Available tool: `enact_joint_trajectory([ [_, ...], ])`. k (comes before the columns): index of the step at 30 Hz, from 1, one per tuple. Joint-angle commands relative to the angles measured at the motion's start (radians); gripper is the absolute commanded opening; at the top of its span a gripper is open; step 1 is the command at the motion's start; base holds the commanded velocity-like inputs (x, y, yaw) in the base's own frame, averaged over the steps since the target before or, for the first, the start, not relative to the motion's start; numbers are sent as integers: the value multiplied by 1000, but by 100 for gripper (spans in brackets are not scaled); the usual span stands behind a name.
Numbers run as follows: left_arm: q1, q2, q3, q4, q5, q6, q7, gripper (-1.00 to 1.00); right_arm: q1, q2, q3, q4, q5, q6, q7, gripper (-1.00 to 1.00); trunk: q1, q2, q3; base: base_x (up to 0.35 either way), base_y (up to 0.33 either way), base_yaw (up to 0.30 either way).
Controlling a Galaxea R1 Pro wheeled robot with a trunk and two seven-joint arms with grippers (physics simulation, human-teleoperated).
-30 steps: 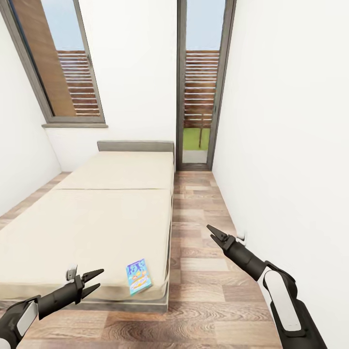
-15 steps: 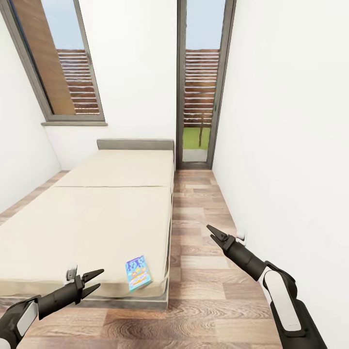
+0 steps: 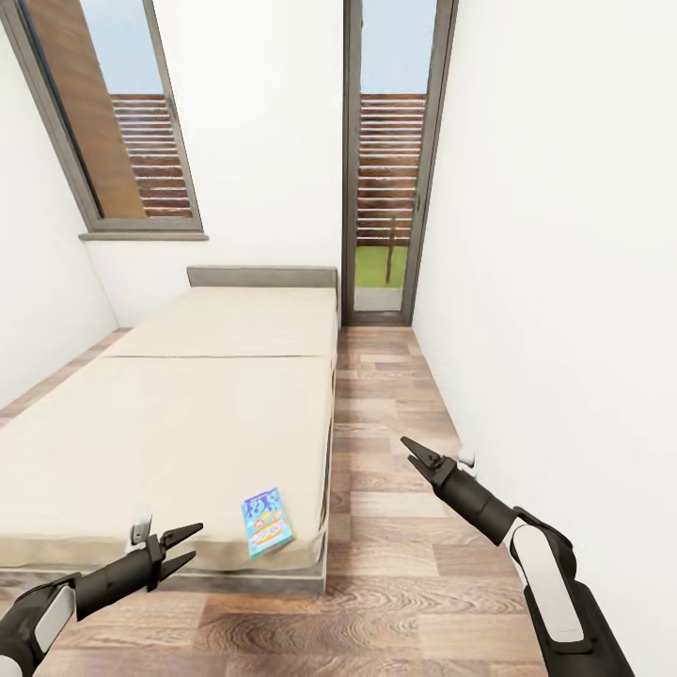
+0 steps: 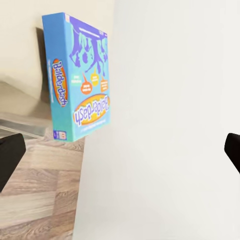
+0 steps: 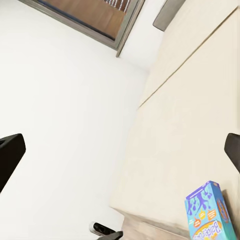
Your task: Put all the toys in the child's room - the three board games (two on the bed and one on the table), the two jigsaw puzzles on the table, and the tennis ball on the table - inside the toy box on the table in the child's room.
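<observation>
A small blue board game lettered Balderdash lies flat on the cream bed, close to its near right corner. It also appears in the left wrist view as the blue board game and in the right wrist view. My left gripper hovers open by the bed's near edge, a short way left of the game. Over the floor to the right of the bed, my right gripper is held open and empty. The table, the toy box, the jigsaw puzzles and the tennis ball are out of view.
A grey headboard closes the bed's far end. A strip of wood plank floor runs between the bed and the white wall on the right, up to a tall glass door. A window stands at back left.
The whole picture has shifted slightly, with the bed and the game now a little higher and farther: the camera moved. Both arms keep the same pose, grippers still open.
</observation>
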Motion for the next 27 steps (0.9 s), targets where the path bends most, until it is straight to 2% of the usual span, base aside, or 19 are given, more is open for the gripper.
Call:
enact_joint_trajectory([
  [1,-1,0,2,0,2,8,-1,100,-1,1,-3,2,-2,7,2,100,4,-8,-4,0,0,0],
  [11,-1,-4,-1,3,-3,9,9,100,-1,0,-3,12,-2,7,2,100,42,-78,-35,0,0,0],
  [20,-1,-7,-37,5,-3,1,57,100,-1,0,-4,16,-4,7,3,100,77,-141,-64,0,0,0],
  [22,-1,-12,-41,6,-3,-1,63,100,-1,0,-4,17,-4,7,3,100,84,-155,-70,0,0,0],
  [27,-1,-45,-48,9,-4,-6,73,100,-2,0,-4,18,-3,7,2,100,103,-190,-86,0,0,0],
])
